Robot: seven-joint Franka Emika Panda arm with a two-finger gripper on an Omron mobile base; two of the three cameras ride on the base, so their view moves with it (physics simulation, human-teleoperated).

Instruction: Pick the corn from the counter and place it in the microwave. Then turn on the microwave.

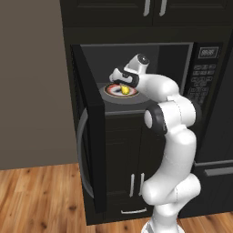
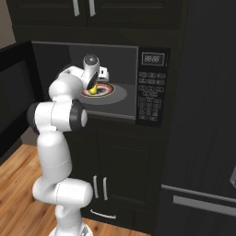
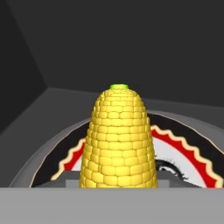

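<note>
Yellow kernels crowd the hand view, where the corn [image 3: 118,142] points away from the camera with its small green tip at the far end, over the red-ringed turntable plate [image 3: 183,151]. From the left base view, the gripper [image 1: 123,85] reaches into the open cavity of the microwave [image 1: 182,57] and is closed on the corn [image 1: 124,90], which sits just above or on the turntable plate [image 1: 113,90]; whether the cob touches the plate cannot be told. The right base view shows the same: the corn [image 2: 93,90] hangs at the gripper [image 2: 94,86], over the middle of the plate [image 2: 105,90], inside the microwave [image 2: 131,106]. The microwave door [image 1: 91,136] stands swung wide to the left, its curved silver handle [image 1: 82,154] facing outward. The keypad [image 2: 150,99] with its display sits at the right of the cavity. Dark cabinets [image 2: 115,170] fill the wall below, above a wooden floor [image 1: 41,195].
</note>
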